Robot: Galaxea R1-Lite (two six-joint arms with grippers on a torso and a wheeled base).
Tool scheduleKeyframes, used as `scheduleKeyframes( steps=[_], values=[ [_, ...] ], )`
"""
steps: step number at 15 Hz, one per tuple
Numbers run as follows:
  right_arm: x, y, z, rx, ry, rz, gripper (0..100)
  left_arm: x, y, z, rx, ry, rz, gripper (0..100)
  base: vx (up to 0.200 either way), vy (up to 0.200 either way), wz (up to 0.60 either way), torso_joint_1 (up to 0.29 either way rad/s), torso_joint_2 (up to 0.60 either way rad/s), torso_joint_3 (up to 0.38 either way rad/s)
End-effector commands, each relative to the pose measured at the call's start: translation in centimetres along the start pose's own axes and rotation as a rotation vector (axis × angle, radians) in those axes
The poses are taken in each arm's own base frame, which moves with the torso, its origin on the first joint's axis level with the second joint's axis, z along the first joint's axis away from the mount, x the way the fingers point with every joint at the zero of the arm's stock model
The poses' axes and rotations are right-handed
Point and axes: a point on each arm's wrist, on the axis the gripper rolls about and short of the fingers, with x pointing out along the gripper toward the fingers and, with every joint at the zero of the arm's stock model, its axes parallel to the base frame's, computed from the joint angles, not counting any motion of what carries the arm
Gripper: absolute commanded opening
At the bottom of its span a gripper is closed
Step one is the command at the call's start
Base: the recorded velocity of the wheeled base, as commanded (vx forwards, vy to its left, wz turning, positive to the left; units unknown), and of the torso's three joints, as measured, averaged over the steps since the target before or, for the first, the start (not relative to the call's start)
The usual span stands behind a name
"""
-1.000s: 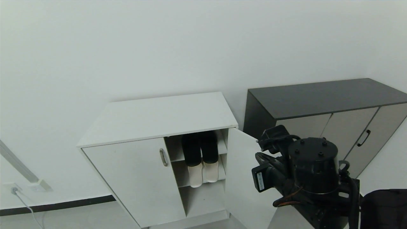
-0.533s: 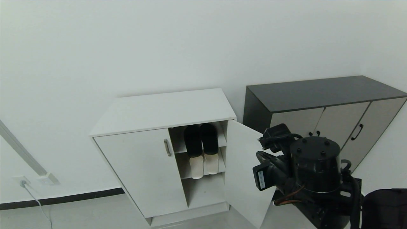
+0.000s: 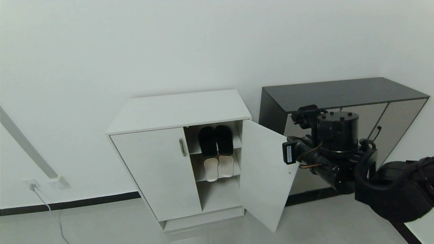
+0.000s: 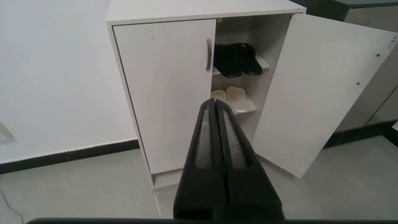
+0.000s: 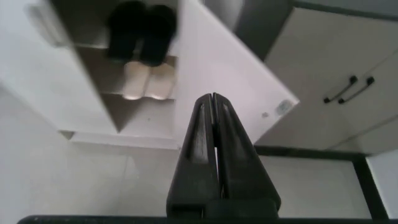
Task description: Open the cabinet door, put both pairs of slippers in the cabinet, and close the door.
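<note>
A: Looking back a second, what differs?
B: Camera drew back, so the cabinet (image 3: pixel 176 108) sits farther off; door (image 3: pixel 264 169) hangs open as before.
A: Slippers?
B: Black slippers (image 3: pixel 216 140) on the top shelf (image 3: pixel 238 142), white slippers (image 3: pixel 218 167) on the one below. Left gripper (image 4: pixel 215 107) and right gripper (image 5: pixel 212 102) both clenched, empty.

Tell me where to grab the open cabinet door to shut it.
Take the door by its free vertical edge, mid-height, coming from its outer face on the robot's right. It hinges on the cabinet at its right wall and stands swung out, so that edge likely gives most leverage.
</note>
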Motion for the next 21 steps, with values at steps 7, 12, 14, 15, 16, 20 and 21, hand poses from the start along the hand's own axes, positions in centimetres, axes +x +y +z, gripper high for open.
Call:
scheduleKeyframes(
  steps=[7,12,14,15,16,20,21],
  values=[
    [9.9,-4.8,1.8,0.06,0.056,-0.016,0,0.0,0.0,0.0,0.0,0.0,-0.001,0,0.0,0.0,0.0,0.0,0.0,0.0],
    [13.2,-6.0,0.4,0.067,0.074,-0.059,0,0.0,0.0,0.0,0.0,0.0,0.001,0,0.0,0.0,0.0,0.0,0.0,0.0],
    [14.2,-6.6,-0.3,0.069,0.084,-0.078,0,0.0,0.0,0.0,0.0,0.0,-0.001,0,0.0,0.0,0.0,0.0,0.0,0.0],
    [14.5,-6.8,-0.5,0.07,0.086,-0.083,0,0.0,0.0,0.0,0.0,0.0,-0.001,0,0.0,0.0,0.0,0.0,0.0,0.0],
    [14.6,-7.0,-0.6,0.071,0.089,-0.087,0,0.0,0.0,0.0,0.0,0.0,0.001,0,0.0,0.0,0.0,0.0,0.0,0.0],
    [15.1,-6.9,-1.6,0.066,0.11,-0.088,0,0.0,0.0,0.0,0.0,0.0,0.001,0,0.0,0.0,0.0,0.0,0.0,0.0],
    [15.3,-6.8,-1.9,0.065,0.116,-0.088,0,0.0,0.0,0.0,0.0,0.0,-0.001,0,0.0,0.0,0.0,0.0,0.0,0.0]
  ],
)
